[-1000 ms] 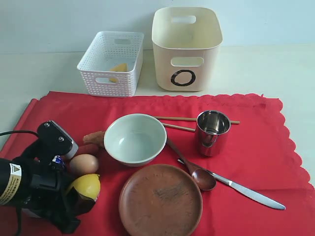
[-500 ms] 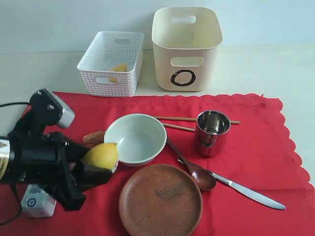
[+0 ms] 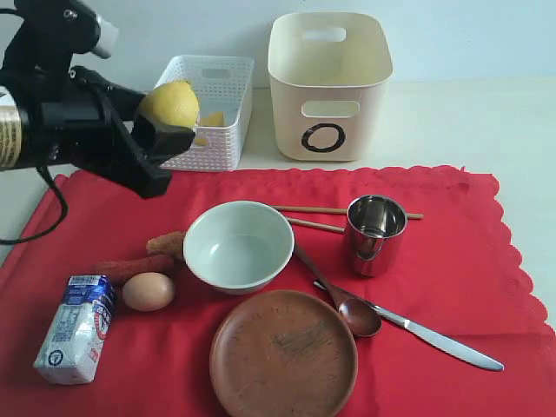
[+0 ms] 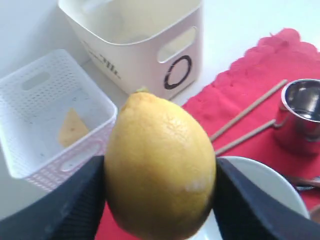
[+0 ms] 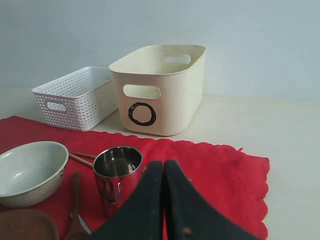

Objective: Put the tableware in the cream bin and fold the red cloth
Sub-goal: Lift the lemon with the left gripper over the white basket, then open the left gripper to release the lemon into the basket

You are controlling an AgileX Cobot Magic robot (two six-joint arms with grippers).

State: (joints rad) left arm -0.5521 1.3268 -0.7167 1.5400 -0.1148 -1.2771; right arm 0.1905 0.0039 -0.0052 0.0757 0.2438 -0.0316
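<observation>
My left gripper is shut on a yellow lemon and holds it high over the cloth, short of the white lattice basket. On the red cloth lie the pale bowl, wooden plate, steel cup, two chopsticks, brown spoon and silver knife. The cream bin stands behind the cloth. My right gripper is shut with nothing in it, held high; the exterior view does not show it.
A cheese wedge lies in the lattice basket. An egg, a blue-white milk carton and some brown food rest on the cloth left of the bowl. The left arm spans the upper left of the exterior view.
My left gripper has risen from the cloth's front left with the lemon in it and moved back toward the lattice basket. The egg and milk carton now show.
</observation>
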